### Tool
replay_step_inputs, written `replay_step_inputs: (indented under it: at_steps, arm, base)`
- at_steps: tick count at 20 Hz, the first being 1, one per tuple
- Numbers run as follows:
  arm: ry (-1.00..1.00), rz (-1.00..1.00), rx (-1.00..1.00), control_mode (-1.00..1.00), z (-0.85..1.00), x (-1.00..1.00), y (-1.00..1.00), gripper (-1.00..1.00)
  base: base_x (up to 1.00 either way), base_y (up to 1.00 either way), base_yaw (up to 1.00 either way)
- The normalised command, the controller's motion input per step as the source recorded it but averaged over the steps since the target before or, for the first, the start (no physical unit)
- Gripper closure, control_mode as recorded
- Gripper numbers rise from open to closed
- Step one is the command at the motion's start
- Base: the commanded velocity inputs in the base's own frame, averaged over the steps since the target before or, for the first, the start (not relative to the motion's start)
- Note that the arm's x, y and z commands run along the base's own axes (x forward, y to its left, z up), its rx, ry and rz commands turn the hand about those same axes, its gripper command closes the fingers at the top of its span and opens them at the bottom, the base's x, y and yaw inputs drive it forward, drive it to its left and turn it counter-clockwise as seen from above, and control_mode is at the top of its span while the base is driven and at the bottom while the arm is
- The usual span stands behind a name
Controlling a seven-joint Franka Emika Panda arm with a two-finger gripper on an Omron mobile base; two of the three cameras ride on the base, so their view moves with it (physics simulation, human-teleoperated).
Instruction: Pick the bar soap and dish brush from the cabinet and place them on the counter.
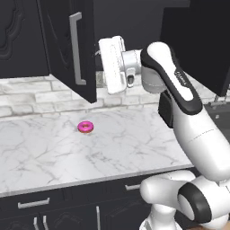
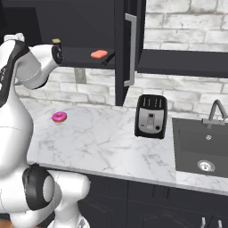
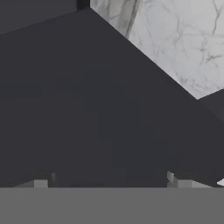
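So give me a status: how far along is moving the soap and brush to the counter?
Done: the cabinet door stands open. In hand: nothing; the gripper is open and empty, raised near the shelf. Left: the bar soap lies on the shelf with the dish brush beside it, both unmoved. The counter holds a donut and toaster, neither task item.

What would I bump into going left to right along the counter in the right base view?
Donut → toaster → sink with its tap.
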Motion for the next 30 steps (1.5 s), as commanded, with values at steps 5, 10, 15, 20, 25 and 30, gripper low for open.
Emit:
replay_step_inputs:
  at_steps: [5,10,15,20,25,30]
  arm:
    - [0.0,0.02,0.0,-1.0,-0.03,0.0,0.44,-1.0]
    - [0.0,0.01,0.0,-1.0,-0.01,-0.01,0.45,-1.0]
    - [0.0,0.0,0.0,-1.0,-0.03,0.0,0.47,-1.0]
    - [-0.01,0.0,-0.01,-1.0,0.0,0.0,0.45,-1.0]
    - [-0.05,0.0,-0.02,-1.0,0.0,-0.02,0.29,-1.0]
    - [-0.09,0.0,0.0,-1.0,-0.02,-0.19,-0.11,-1.0]
  base:
    - [0.0,0.0,0.0]
    - [0.0,0.0,0.0]
    - [0.0,0.0,0.0]
    - [0.0,0.0,0.0]
    - [0.0,0.0,0.0]
    - [0.0,0.0,0.0]
